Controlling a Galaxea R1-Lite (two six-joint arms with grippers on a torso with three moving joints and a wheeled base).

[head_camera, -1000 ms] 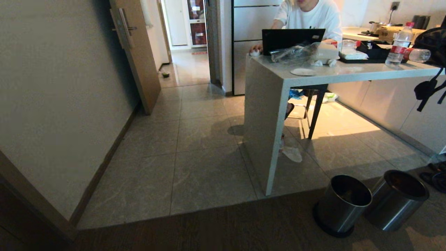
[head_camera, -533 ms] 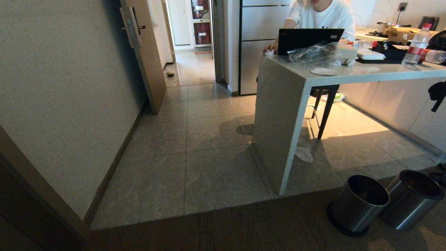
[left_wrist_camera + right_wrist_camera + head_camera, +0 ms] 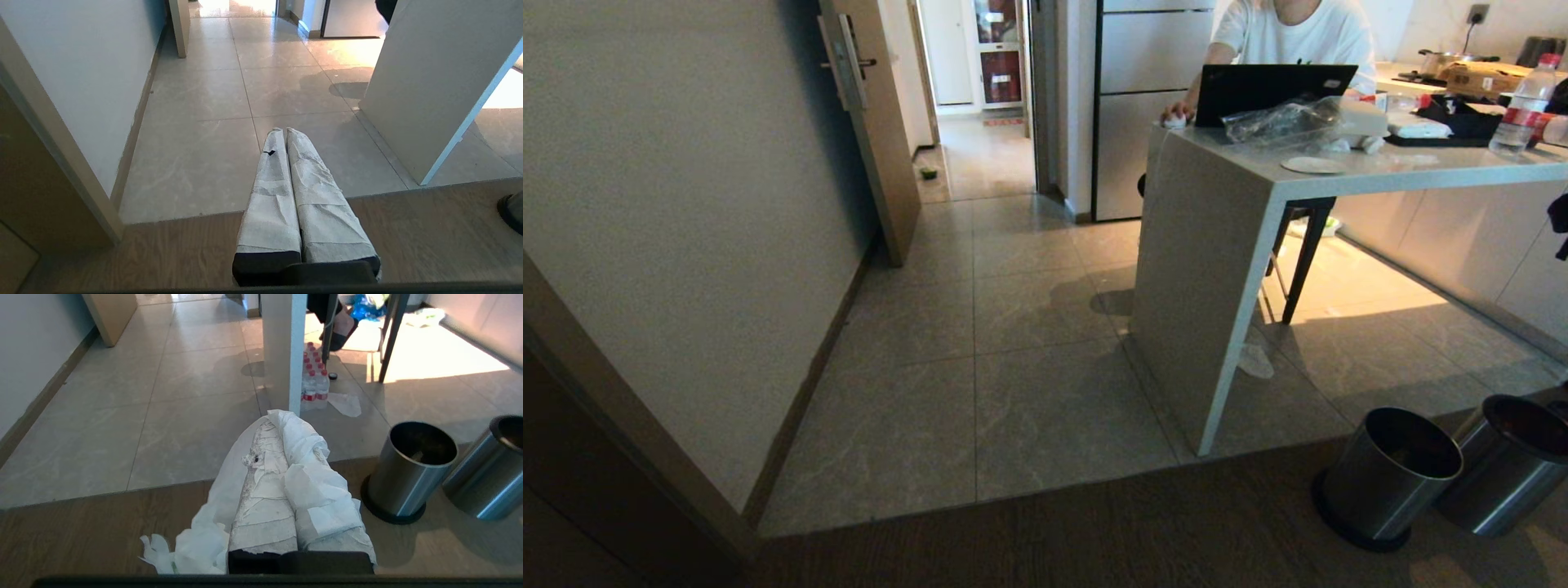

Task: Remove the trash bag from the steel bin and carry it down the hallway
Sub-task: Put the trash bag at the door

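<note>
In the right wrist view my right gripper (image 3: 273, 417) is shut on the trash bag (image 3: 310, 465). The thin white plastic wraps over one finger and hangs down the other side, above the wood floor. The steel bin (image 3: 410, 473) stands just off to the side of this gripper, upright with its dark mouth open; the head view shows the steel bin (image 3: 1390, 474) at the lower right. My left gripper (image 3: 284, 131) is shut with nothing in it and points at the hallway's beige tiles (image 3: 1013, 327). Neither arm shows in the head view.
A second steel bin (image 3: 1509, 461) stands beside the first. A person (image 3: 1294, 33) sits with a laptop at a pale counter (image 3: 1217, 269). Under it are bottled water (image 3: 314, 381) and a flat whitish bag (image 3: 345, 404). A wall (image 3: 686, 204) and an open wooden door (image 3: 874, 122) bound the left.
The whole head view has slid right, so the camera has turned left. The bins now sit nearer the right edge and more of the left wall's corner shows.
</note>
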